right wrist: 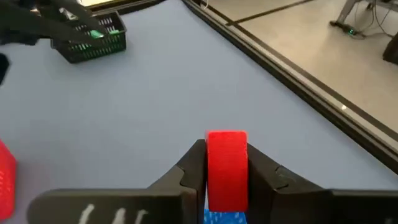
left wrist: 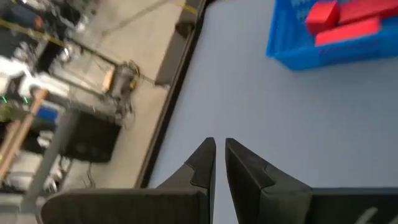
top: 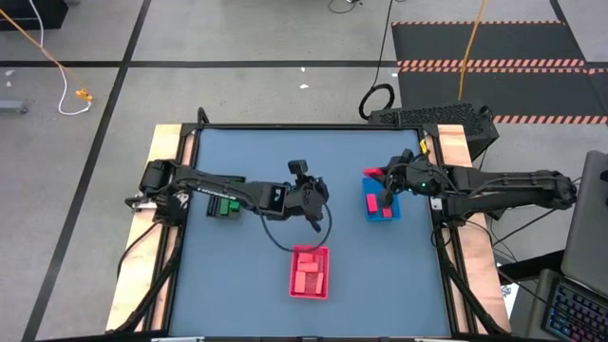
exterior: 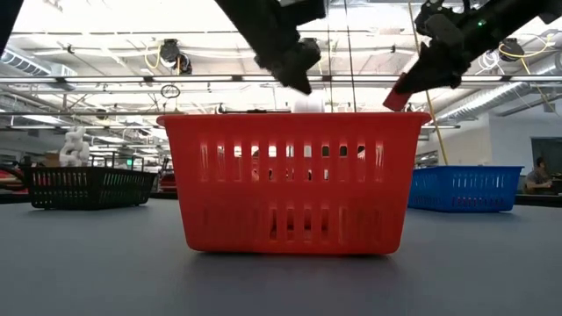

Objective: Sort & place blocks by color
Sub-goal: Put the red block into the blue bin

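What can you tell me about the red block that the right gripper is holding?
The red block is a small, smooth, plastic-looking rectangular piece of plain bright red. It stands clamped between the two dark fingers of the right gripper, with its top end sticking out past the fingertips. It hangs in the air above the blue tray, which already holds similar red blocks. Only the fingers touch it. In the low view it shows as a red tip under the gripper.

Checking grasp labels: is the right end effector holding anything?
Yes. The right end effector is shut on a magenta-red rectangular plastic block, above the blue plastic tray.
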